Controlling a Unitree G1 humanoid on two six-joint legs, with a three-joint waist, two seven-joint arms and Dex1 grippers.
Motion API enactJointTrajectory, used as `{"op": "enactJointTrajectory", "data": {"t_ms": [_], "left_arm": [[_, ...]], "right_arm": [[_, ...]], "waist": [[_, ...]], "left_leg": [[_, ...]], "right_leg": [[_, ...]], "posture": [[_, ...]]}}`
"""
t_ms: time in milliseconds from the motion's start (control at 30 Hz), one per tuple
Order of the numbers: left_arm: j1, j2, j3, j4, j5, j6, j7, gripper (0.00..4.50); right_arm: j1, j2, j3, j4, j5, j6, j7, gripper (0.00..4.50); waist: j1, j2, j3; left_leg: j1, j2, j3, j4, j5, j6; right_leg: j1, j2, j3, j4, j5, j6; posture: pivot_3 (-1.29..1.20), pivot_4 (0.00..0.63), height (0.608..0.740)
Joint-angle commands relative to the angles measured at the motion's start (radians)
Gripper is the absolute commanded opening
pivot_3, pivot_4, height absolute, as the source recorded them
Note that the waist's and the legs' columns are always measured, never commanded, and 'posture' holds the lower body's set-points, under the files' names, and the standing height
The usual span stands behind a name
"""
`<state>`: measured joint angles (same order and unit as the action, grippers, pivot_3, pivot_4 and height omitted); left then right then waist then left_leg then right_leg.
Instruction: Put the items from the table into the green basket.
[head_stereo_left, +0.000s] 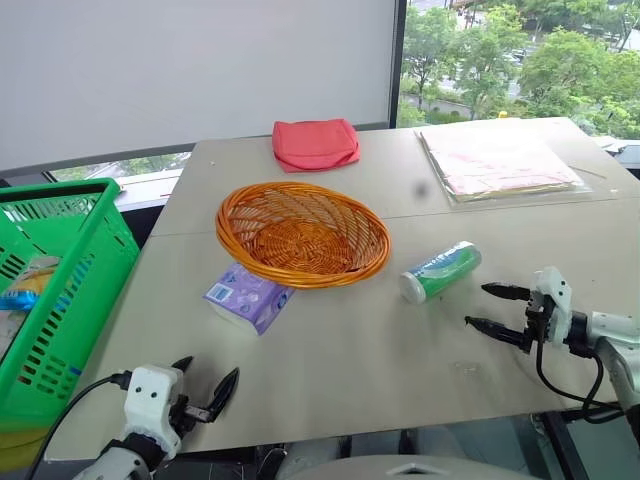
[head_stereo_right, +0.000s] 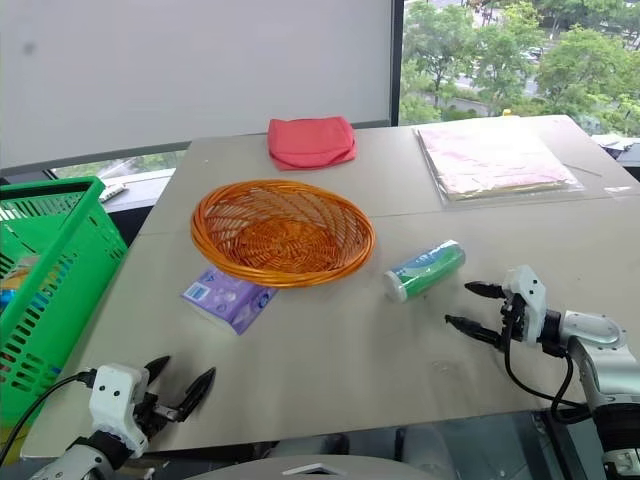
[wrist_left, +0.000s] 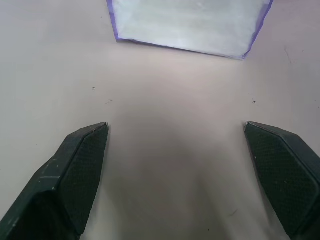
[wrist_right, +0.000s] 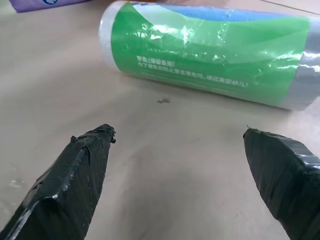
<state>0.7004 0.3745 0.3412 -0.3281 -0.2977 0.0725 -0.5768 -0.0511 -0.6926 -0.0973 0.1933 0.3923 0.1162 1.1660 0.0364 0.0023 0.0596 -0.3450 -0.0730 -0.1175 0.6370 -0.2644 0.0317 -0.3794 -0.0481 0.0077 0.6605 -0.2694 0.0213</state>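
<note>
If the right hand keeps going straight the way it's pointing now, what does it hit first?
Most likely the green-and-white container, lying on its side on the table just ahead of the open right hand. Bare tabletop lies between them; nothing else seems to stand in that line.

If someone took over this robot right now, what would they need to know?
Left gripper: open, empty, aimed at the soft purple tissue pack beside the round orange wicker basket.
Right gripper: open, empty, facing the green-and-white cylindrical container lying on its side.
Both items are on the grey-beige table; the green slotted plastic basket stands off its left edge.
Left: grasp each, drop into the green basket.
</note>
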Motion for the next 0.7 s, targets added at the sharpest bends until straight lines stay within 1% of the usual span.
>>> {"op": "enactJointTrajectory", "data": {"t_ms": [33,133,267,367,533,633,700], "left_arm": [[0.020,0.012,-0.008,-0.010,-0.014,-0.001,-0.032,4.48],[0.049,0.032,0.019,-0.072,-0.114,0.005,-0.114,4.48],[0.113,0.086,0.054,-0.168,-0.201,0.000,-0.222,4.48],[0.163,0.137,0.127,-0.258,-0.287,0.014,-0.285,4.48],[0.178,0.193,0.227,-0.327,-0.347,0.030,-0.321,4.48],[0.182,0.199,0.273,-0.362,-0.369,0.041,-0.319,4.48],[0.185,0.190,0.290,-0.382,-0.371,0.047,-0.308,4.48]], "right_arm": [[-0.049,-0.004,-0.043,-0.094,0.059,0.049,-0.018,4.50],[-0.096,-0.016,-0.028,-0.197,0.099,0.107,-0.013,4.50],[-0.180,-0.019,0.044,-0.352,0.109,0.156,0.000,4.50],[-0.307,0.007,0.151,-0.401,0.058,0.148,0.023,4.50],[-0.481,0.078,0.346,-0.313,-0.121,0.037,0.049,4.50],[-0.569,0.156,0.424,-0.215,-0.190,-0.018,0.053,4.50],[-0.617,0.199,0.475,-0.133,-0.252,-0.087,0.056,4.50]], "waist": [[-0.001,0.001,0.002],[-0.007,0.003,0.007],[-0.015,-0.005,0.013],[-0.020,-0.005,0.014],[-0.017,-0.006,0.013],[-0.012,-0.008,0.012],[0.001,-0.008,0.011]], "left_leg": [[0.000,0.000,0.000,0.000,0.000,0.000],[0.000,0.001,0.002,0.000,0.000,0.000],[0.000,0.006,0.002,0.000,-0.002,-0.002],[-0.001,0.008,0.001,0.000,-0.002,-0.003],[-0.003,0.009,0.002,0.000,-0.003,-0.004],[-0.003,0.009,0.002,0.000,-0.003,-0.004],[-0.003,0.009,0.003,0.000,-0.003,-0.005]], "right_leg": [[0.000,0.000,0.000,0.000,0.000,0.000],[0.000,0.001,0.001,0.000,0.000,0.000],[-0.001,0.005,0.001,-0.001,0.000,0.000],[-0.003,0.007,0.001,-0.001,0.000,0.000],[-0.006,0.008,0.001,-0.002,0.000,-0.001],[-0.006,0.009,0.002,-0.001,0.002,-0.001],[-0.006,0.009,0.002,-0.002,0.004,-0.002]], "posture": [[0.00,0.038,0.740],[0.00,0.031,0.740],[0.02,0.025,0.740],[0.04,0.022,0.740],[0.09,0.008,0.740],[0.12,0.000,0.740],[0.14,0.000,0.740]]}}
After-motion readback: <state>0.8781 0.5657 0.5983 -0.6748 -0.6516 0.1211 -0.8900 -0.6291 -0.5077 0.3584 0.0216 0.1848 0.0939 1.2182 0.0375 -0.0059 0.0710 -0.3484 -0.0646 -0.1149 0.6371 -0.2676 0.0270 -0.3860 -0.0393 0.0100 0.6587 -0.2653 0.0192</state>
